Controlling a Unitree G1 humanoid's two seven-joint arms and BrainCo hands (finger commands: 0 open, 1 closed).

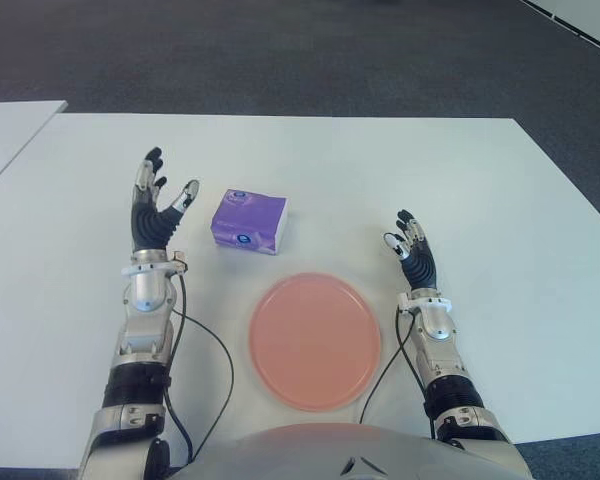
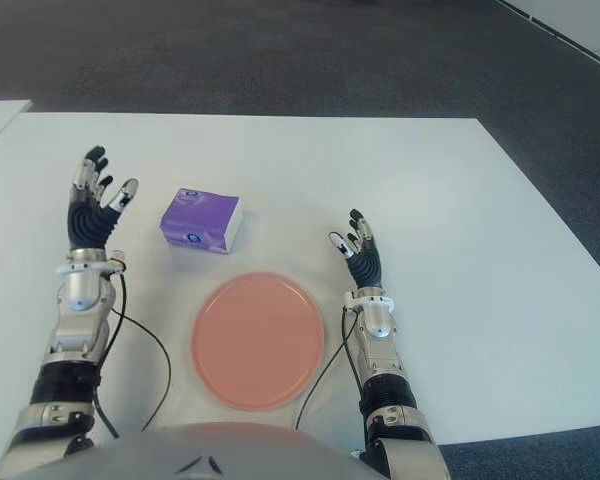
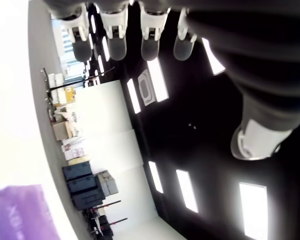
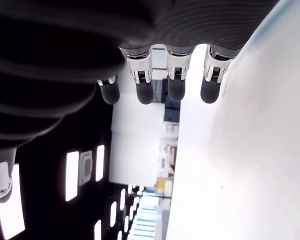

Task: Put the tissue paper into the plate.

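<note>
From my eye cameras: the pink plate (image 1: 315, 340) sits low and centre on the white table (image 1: 500, 200), bare. My right hand (image 1: 412, 247) is raised at right of the plate, fingers spread, holding nothing. Higher, left of centre, my left hand (image 1: 157, 205) hovers open-fingered just beside the purple tissue pack (image 1: 248, 222), which lies beyond the plate.
</note>
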